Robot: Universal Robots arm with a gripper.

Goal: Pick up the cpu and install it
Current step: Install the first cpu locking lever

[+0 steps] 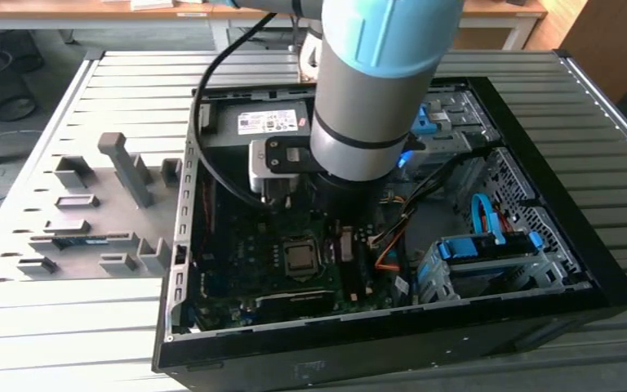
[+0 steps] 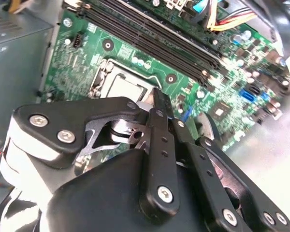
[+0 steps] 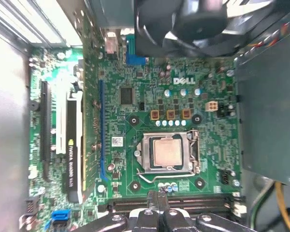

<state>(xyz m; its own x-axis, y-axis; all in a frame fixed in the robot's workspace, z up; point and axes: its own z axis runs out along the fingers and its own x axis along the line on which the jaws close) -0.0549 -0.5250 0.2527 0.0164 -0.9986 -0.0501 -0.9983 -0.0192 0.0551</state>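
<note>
The cpu (image 3: pixel 166 151), a small square chip with a shiny metal top, lies flat inside the dark socket frame (image 3: pixel 146 145) on the green motherboard (image 3: pixel 135 96). It shows in the exterior view as the cpu (image 1: pixel 300 256) and in the second wrist view as the cpu (image 2: pixel 124 88). My gripper (image 3: pixel 157 197) hangs above the board beside the socket, over the memory slots. In the second wrist view the gripper (image 2: pixel 158 102) is shut, its black fingers pressed together with nothing between them. It is apart from the cpu.
A grey power-supply box (image 3: pixel 268 121) borders the board on one side. Long memory slots (image 2: pixel 150 38) run past the socket. A black fan (image 3: pixel 193 24), an expansion card (image 3: pixel 75 145), a blue drive cage (image 1: pixel 488 249) and the case walls (image 1: pixel 401 351) crowd around. A grey fixture tray (image 1: pixel 85 212) lies outside the case.
</note>
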